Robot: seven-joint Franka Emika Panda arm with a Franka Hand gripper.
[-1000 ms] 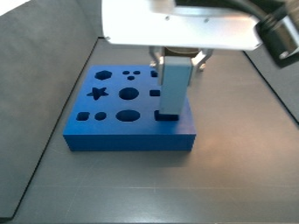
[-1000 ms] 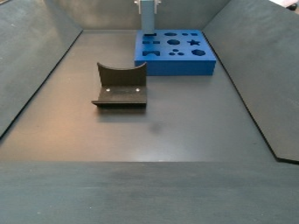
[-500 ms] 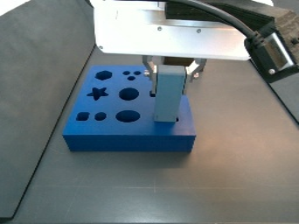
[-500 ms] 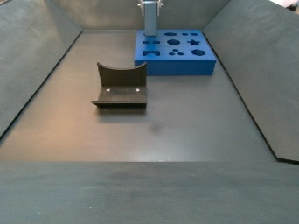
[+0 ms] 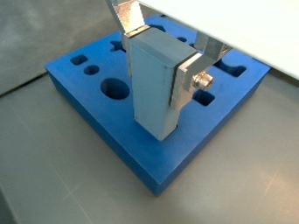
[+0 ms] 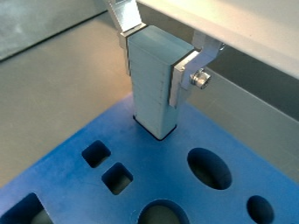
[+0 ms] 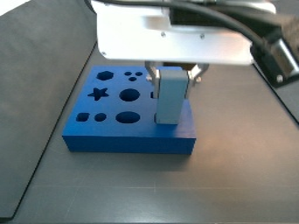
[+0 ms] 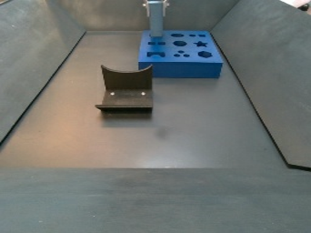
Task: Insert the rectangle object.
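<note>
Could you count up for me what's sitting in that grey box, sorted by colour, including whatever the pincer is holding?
Bright blue: 1, the board with shaped holes.
Grey-blue: 1, the rectangle object, upright, gripped by the pincer at the top, its lower end at the board.
Dark brown: 1, the U-shaped piece on the floor, apart from the board.
Total: 3

Grey-blue rectangle object [image 5: 156, 83], silver pincer [image 5: 166, 45], bright blue board [image 5: 117, 131], dark brown fixture [image 8: 124, 89]

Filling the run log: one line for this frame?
gripper: shut on block | block: upright, lower end at board slot | fixture: apart, untouched
</note>
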